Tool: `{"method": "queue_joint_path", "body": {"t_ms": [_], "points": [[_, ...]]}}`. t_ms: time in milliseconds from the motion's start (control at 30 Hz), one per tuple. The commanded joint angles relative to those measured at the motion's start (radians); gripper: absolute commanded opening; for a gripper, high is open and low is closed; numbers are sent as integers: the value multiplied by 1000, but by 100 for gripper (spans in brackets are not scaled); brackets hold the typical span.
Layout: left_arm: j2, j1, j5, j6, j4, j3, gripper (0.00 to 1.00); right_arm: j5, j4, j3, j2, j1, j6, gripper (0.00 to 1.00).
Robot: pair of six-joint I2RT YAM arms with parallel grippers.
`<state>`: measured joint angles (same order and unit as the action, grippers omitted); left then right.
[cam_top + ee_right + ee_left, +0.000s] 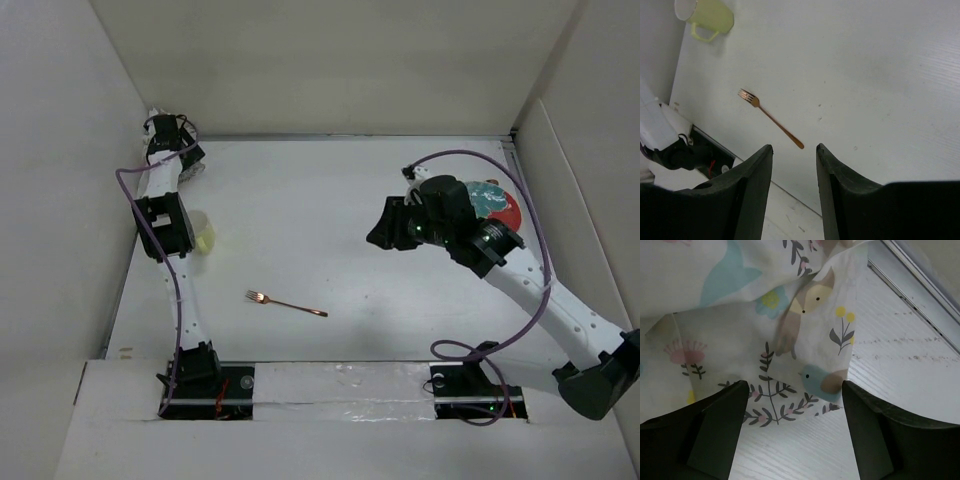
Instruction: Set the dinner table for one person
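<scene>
dinner table (330,215) — 1 fork (287,303) | 1 mug (204,233) | 1 placemat (765,315)

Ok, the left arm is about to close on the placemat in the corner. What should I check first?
1. Left gripper open: ok, fingers spread wide.
2. Placemat lined up with it: ok, the mat's edge shows in the gap between the fingers.
3. Placemat flat: not ok, it is folded and bunched.
4. Right gripper open and empty: ok.
5. Fork free to pick later: ok, it lies alone on the table.
6. Mug upright: ok, though it is partly hidden from above.
</scene>
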<state>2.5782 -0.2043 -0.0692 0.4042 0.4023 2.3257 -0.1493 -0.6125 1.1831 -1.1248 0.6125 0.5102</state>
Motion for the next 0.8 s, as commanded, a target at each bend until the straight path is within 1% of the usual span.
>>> {"method": "queue_joint_path", "body": {"t_ms": [0, 33, 67, 100, 133, 200, 233, 300, 333, 400, 433, 533, 600, 633, 700, 733, 767], "points": [[49, -4, 63, 19, -29, 67, 73, -35, 65, 59, -59, 67, 30, 45], [66, -4, 63, 21, -34, 69, 72, -32, 68, 73, -79, 94, 31, 45], [66, -4, 63, 21, -34, 69, 72, -32, 68, 73, -79, 95, 31, 45], [74, -4, 106, 21, -34, 75, 70, -21, 69, 79, -89, 107, 30, 45], [88, -4, 115, 21, -36, 75, 62, -12, 72, 84, -96, 128, 31, 44], [100, -4, 147, 18, -37, 80, 53, 13, 72, 104, -115, 138, 30, 43], [105, -4, 152, 16, -34, 84, 37, 17, 72, 110, -118, 147, 30, 43], [96, -4, 166, 2, -34, 86, 25, 27, 79, 128, -125, 147, 28, 42], [83, -4, 167, -4, -31, 87, 15, 28, 83, 134, -125, 147, 25, 41], [59, 9, 151, -30, -34, 78, 3, 31, 97, 141, -127, 147, 25, 40], [28, 23, 152, -36, -34, 72, 0, 31, 105, 141, -127, 147, 25, 40], [-39, 74, 201, -54, -48, 54, 0, 30, 134, 133, -127, 147, 22, 40], [-72, 114, 258, -54, -66, 55, 0, 30, 155, 130, -132, 147, 21, 39], [-101, 164, 273, -59, -68, 63, 0, 31, 161, 125, -132, 147, 17, 39], [-131, 222, 289, -71, -85, 72, 0, 51, 174, 121, -128, 147, 14, 39], [-163, 279, 295, -71, -95, 66, 0, 66, 171, 121, -125, 147, 13, 39], [-212, 333, 322, -64, -120, 26, 0, 108, 157, 124, -116, 147, 10, 38]]}}
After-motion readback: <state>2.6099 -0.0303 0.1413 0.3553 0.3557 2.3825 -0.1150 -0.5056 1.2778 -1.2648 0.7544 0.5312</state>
